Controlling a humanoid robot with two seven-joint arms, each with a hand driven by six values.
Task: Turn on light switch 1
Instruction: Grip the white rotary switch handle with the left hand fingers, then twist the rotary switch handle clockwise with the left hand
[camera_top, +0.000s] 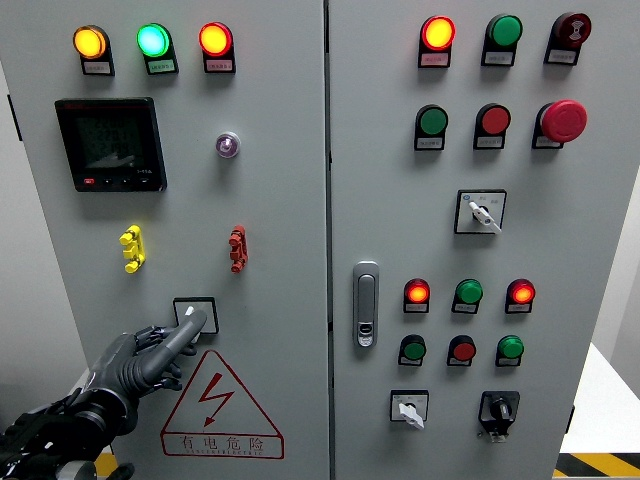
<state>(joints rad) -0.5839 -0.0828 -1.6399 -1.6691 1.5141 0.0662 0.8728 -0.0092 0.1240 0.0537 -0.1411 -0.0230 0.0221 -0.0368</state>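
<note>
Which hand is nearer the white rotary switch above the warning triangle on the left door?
Left. The left hand reaches up from the lower left, a finger touching the white rotary switch. The right hand is not in view.

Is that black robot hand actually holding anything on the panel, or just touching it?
It holds nothing. The left hand only reaches its extended finger to the white knob of the rotary switch above the warning triangle.

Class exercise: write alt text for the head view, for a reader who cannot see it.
The robot's black left hand reaches up from the lower left, one finger on a white-handled rotary switch on a grey control cabinet of coloured lamps and buttons.
</note>
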